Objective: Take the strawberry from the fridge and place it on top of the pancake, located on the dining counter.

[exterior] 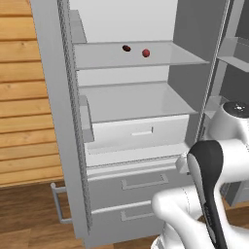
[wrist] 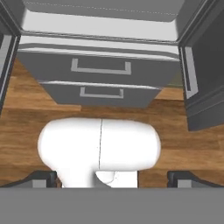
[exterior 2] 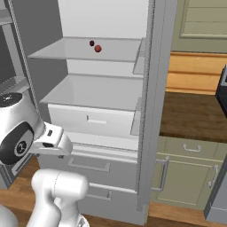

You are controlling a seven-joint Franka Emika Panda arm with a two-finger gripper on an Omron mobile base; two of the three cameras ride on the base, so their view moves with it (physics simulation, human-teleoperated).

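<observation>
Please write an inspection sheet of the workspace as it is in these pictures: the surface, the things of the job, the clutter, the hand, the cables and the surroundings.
Surface: pale upper shelf inside the fridge, doors open; the shelf below it is bare.
Job's things: strawberry, small and red, lies on the upper shelf; two bottom drawers are shut.
Clutter: one small dark round thing beside the strawberry, apart from it; kind too small to tell.
Hand: hand open, holding nothing, pointing down at the wooden floor in front of the drawers.
Cables: nothing seen.
Surroundings: wood-plank wall to the fridge's left; green cabinets with a dark countertop to its right.
</observation>
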